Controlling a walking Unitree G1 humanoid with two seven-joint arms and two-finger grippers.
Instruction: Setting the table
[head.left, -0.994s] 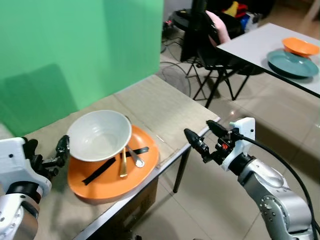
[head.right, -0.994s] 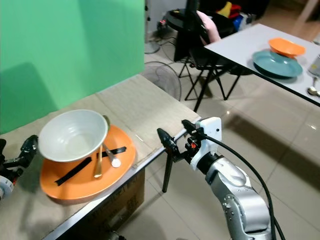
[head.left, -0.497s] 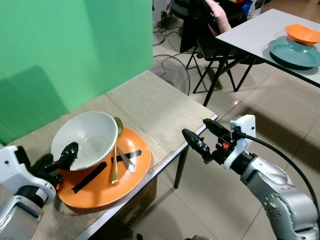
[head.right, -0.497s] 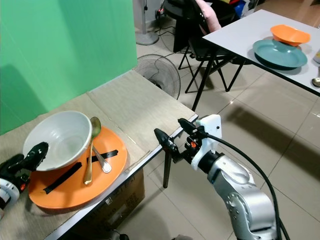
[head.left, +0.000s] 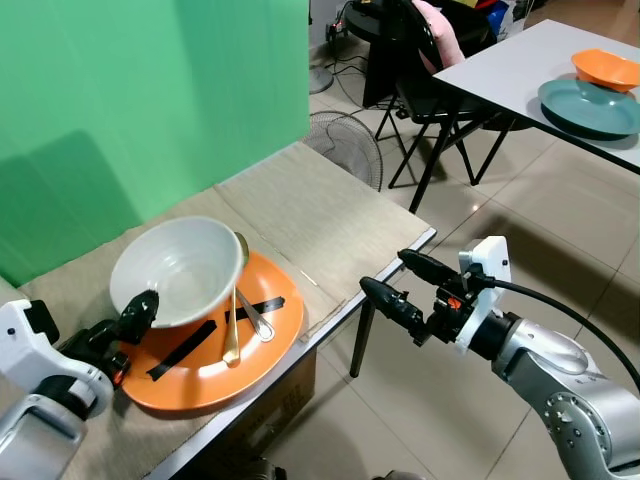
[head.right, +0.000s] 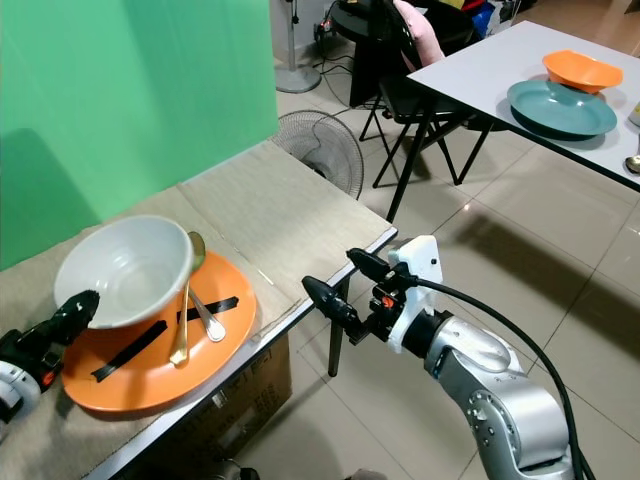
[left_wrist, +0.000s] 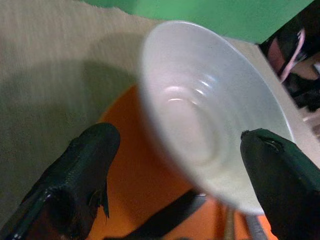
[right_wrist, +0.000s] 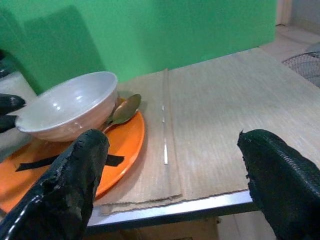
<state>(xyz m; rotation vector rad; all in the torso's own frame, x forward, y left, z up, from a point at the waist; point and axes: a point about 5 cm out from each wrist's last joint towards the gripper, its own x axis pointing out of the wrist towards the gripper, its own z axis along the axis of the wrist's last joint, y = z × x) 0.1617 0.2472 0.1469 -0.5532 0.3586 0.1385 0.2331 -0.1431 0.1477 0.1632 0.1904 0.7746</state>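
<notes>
A white bowl (head.left: 180, 270) leans tilted on an orange plate (head.left: 205, 378) near the table's left front. A gold spoon (head.left: 232, 330), a silver spoon (head.left: 264, 326) and black strips (head.left: 185, 350) lie on the plate beside it. My left gripper (head.left: 118, 325) is open at the bowl's near left rim, one fingertip close under the rim. In the left wrist view the bowl (left_wrist: 210, 115) lies between the spread fingers (left_wrist: 75, 170). My right gripper (head.left: 385, 272) is open, holds nothing, and hangs just off the table's right front edge, pointing over the bare mat right of the plate (right_wrist: 120, 145).
A beige mat (head.left: 320, 215) covers the table up to its metal edge (head.left: 330, 325). A green screen (head.left: 150, 90) stands behind. A fan (head.left: 345, 145) and a chair (head.left: 420, 60) stand on the floor beyond. A far white table carries a teal plate (head.left: 590, 105) and an orange bowl (head.left: 605, 68).
The view shifted slightly. My left gripper's fingertip dropped from inside the bowl's mouth to its lower left rim. My right gripper shifted a little beside the table edge.
</notes>
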